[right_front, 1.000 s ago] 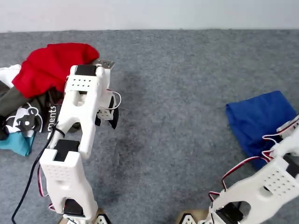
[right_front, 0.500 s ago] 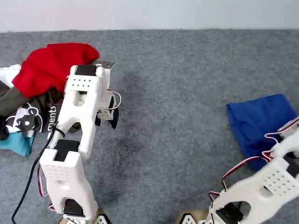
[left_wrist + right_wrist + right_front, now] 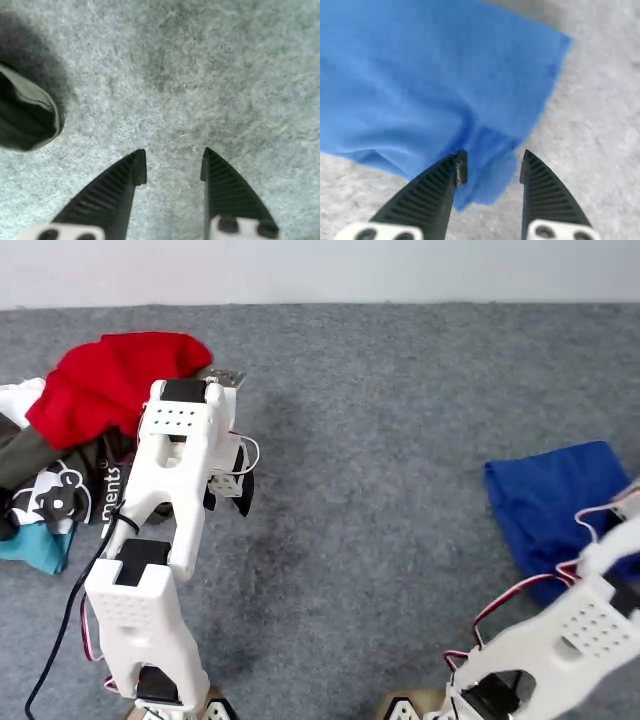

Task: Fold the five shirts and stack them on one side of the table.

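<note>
From above: a shirt pile (image 3: 45, 480), red shirt (image 3: 115, 375) at the back, lies left, partly behind the left arm (image 3: 170, 490). The blue shirt (image 3: 550, 505) lies far right, long side running back to front.

Left wrist: left hand (image 3: 171, 167) spread apart over grey tabletop (image 3: 200, 75).

Right wrist: right hand (image 3: 491, 167) spread apart over the blue shirt's corner.

Beneath left pincer (image 3: 172, 167): bare table (image 3: 380, 440). To its left, close by: shirt heap (image 3: 90, 430), at table's far left. Nearest garment (image 3: 25, 120) of heap lies ahead of fingertips and off to that side, not touching. Beneath right pincer (image 3: 492, 167): near edge of folded shirt (image 3: 420, 75), rest spreading ahead of fingertips, on table's right side. Heap and folded shirt well apart, left pincer between.
</note>
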{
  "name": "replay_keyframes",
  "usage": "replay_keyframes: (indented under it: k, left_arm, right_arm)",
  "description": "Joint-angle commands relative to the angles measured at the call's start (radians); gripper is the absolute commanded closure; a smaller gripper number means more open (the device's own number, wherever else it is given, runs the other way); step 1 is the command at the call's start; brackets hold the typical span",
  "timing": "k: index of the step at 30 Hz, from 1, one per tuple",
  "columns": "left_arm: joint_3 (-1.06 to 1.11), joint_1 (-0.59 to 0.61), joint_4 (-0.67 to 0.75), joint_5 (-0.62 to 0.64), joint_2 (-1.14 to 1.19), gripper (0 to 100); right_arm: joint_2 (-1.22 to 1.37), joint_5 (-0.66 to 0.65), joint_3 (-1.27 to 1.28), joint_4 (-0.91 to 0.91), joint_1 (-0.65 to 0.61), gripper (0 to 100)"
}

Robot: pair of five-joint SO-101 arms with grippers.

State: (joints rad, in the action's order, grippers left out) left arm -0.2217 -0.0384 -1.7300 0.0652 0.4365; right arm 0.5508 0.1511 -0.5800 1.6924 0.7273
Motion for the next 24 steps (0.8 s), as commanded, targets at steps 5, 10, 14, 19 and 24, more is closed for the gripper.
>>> replay_keyframes:
  k: [5,10,14,19,24]
  left_arm:
    - [-0.004,-0.009,0.000,-0.008,-0.048,82]
    - [-0.002,-0.009,0.000,-0.008,-0.048,82]
    - [-0.002,-0.009,0.000,-0.008,-0.048,82]
    - [0.019,-0.009,0.003,-0.011,-0.048,82]
    - [0.061,-0.009,0.040,-0.011,-0.048,82]
  right_arm:
    - [0.094,-0.014,-0.034,-0.033,-0.151,83.1]
    - [0.196,-0.015,-0.034,0.030,-0.151,87.3]
    - [0.231,-0.037,-0.034,0.054,-0.154,84.3]
    - [0.246,-0.038,-0.032,0.076,-0.153,84.4]
    - [0.188,-0.041,-0.035,0.094,-0.160,84.4]
